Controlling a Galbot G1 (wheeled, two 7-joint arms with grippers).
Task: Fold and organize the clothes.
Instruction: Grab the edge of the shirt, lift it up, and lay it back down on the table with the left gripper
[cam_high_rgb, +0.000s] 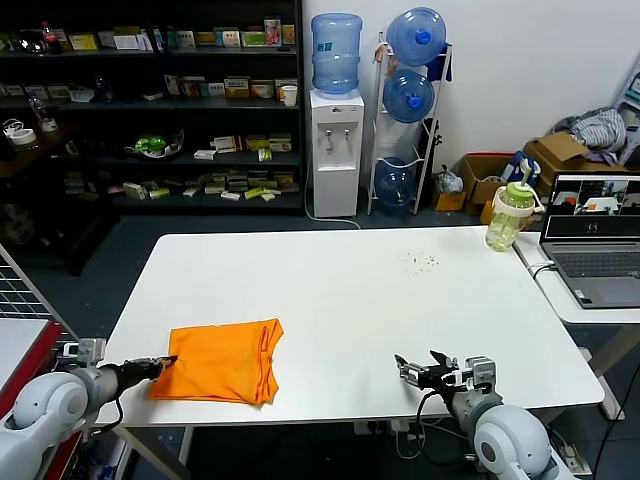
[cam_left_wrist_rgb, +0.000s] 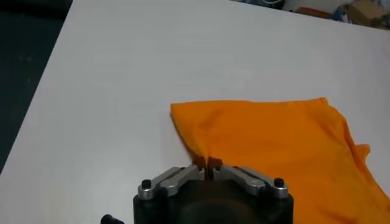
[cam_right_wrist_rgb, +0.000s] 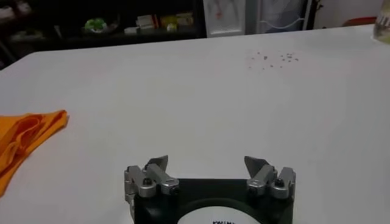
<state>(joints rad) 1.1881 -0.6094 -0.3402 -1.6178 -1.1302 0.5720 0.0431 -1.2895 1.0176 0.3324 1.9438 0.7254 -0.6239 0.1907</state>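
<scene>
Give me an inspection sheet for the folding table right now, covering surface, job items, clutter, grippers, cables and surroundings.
Surface: white table, with a patch of small dark specks toward its far right.
Job's things: orange T-shirt, folded over, lying flat at the near left.
Clutter: green-lidded bottle at the far right corner.
Grippers: left gripper shut on the T-shirt's left edge; right gripper open, low over bare table at the near right, holding nothing.
Cables: a cable at the laptop on the adjoining table.
Surroundings: water dispenser, rack of water jugs, stocked shelves, cardboard boxes.
</scene>
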